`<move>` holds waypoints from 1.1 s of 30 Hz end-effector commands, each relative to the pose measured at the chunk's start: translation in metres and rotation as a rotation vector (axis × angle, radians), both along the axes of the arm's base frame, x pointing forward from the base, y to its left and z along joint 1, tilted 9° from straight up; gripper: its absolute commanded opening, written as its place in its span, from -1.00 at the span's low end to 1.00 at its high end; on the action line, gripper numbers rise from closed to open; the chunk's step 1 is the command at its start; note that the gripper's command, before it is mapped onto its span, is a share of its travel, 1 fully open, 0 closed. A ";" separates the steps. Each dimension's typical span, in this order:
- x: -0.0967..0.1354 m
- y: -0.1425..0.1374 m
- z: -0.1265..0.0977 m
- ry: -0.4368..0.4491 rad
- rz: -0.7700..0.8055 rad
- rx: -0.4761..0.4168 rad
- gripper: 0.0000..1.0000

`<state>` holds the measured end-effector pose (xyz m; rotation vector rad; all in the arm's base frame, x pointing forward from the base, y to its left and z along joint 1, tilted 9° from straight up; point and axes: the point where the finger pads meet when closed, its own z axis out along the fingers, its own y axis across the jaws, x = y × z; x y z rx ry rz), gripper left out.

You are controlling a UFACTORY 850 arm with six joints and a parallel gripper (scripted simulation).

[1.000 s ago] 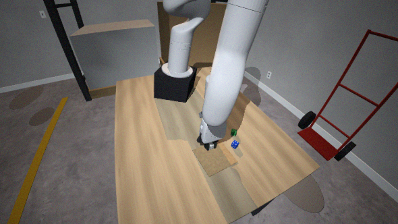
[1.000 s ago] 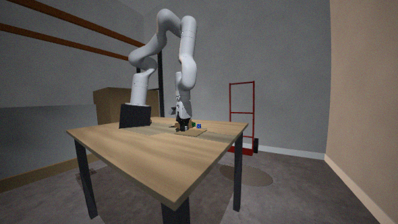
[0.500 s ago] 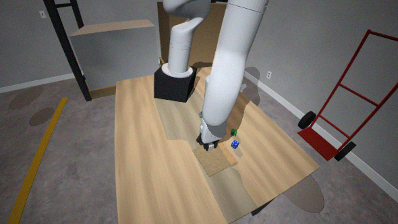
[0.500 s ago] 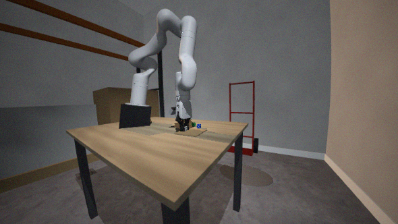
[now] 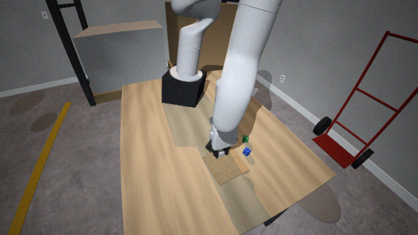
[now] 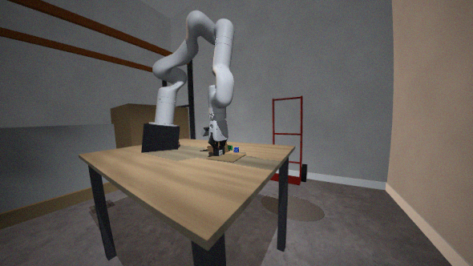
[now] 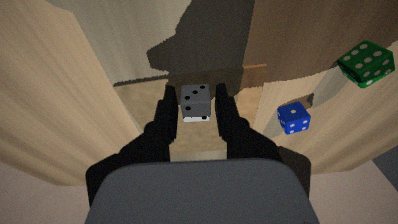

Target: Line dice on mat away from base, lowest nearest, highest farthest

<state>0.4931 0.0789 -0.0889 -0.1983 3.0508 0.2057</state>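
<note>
Letting go of the grey die [image 7: 195, 100] looks like the step in hand. The gripper [image 7: 195, 90] hangs low over the mat [image 5: 227, 170], and its jaws are spread a little. There is a thin gap on each side of the die, so they pinch nothing. The die sits flat on the mat, near the mat edge closest to the black base [image 5: 173, 97]. The mat lies near the middle of the desk [image 5: 149, 159].

To do this well, I think the arm should open a bit more and then go straight up. It should not bump the die or turn it. It should not drag the mat either.

The blue die [image 7: 293, 118] and the green die [image 7: 365, 62] lie on the bare desk. They are between the mat and the desk edge on the side of the red hand truck [image 5: 331, 150]. They need to go farther along the mat, away from the base.

No brand, label or writing can be read. Only dots on the dice show. The grey one seems to show two on top, but I am not sure.
</note>
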 end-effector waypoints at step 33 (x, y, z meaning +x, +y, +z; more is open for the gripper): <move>-0.005 -0.012 0.086 -0.002 0.000 0.000 -0.17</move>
